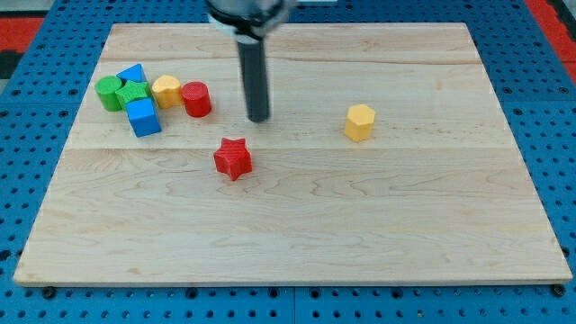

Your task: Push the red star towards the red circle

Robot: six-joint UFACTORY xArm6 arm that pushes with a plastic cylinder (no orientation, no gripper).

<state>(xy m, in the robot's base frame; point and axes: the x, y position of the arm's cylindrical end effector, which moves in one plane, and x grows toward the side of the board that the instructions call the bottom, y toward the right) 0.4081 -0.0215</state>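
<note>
- Desk (297, 225): a pale wooden board of jointed planks, resting on a blue perforated base (22, 54). A red patch of surround (558, 18) shows at the view's top right corner.
- Arm: ends in a straight dark rod coming down from the view's top centre. No claw is fitted, so there is no opening to report and nothing is held.
- My tip (258, 120): set on the desk above and slightly right of the red star, apart from it, not touching. It is right of the red circle, with a clear gap between.
- Red star (233, 158): lies alone left of the desk's centre, below and right of the red circle, near it but clearly separate. Nothing touches it.
- Red circle (196, 99): a short upright cylinder at the right end of the cluster in the view's upper left, close against the yellow block beside it.
- Cluster, left to right: a green round block (109, 93), a green star-like block (133, 93), a blue block (134, 74) behind them whose shape cannot be made out, a blue cube (143, 118) in front, and a rounded yellow block (166, 91). They sit tightly packed; exact contacts cannot be told apart.
- Yellow hexagonal block (359, 122): stands alone at the view's right of centre, well apart from all other blocks and from my tip.
</note>
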